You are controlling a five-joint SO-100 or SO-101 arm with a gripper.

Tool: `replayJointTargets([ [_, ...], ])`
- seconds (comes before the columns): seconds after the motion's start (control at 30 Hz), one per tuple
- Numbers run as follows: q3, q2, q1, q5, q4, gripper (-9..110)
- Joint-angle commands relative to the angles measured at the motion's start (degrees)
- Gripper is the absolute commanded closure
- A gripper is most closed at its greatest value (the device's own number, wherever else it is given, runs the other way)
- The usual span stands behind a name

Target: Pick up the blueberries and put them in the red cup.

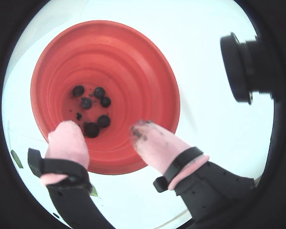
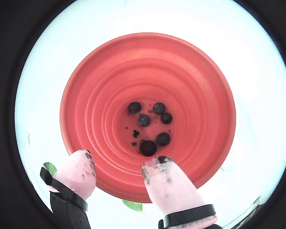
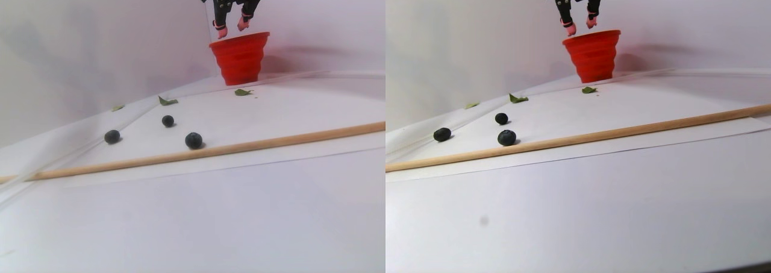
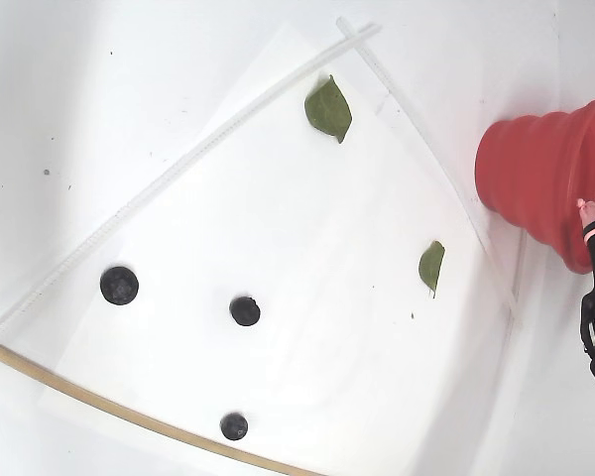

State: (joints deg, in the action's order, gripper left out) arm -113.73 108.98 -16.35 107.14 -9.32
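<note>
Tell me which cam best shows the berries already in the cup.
A wrist view: it looks straight down into the red cup, with six blueberries on its floor, unobstructed. In the other wrist view a pincer fingertip crowds them. The stereo pair and fixed views show none of the cup's berries.

Nine blueberries, three leaves, one red cup
</note>
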Motion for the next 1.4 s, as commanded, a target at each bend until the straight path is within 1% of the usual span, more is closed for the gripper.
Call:
replayJointTargets([
  [0.0,2.64,9.23,1.76,-0.26,0.88,82],
  [0.73,-3.96,18.11,8.79,2.37,14.85,83],
  [1.13,-9.67,22.76,12.13,2.99,20.57,83],
  [1.37,-14.06,25.22,13.97,4.39,21.01,83],
])
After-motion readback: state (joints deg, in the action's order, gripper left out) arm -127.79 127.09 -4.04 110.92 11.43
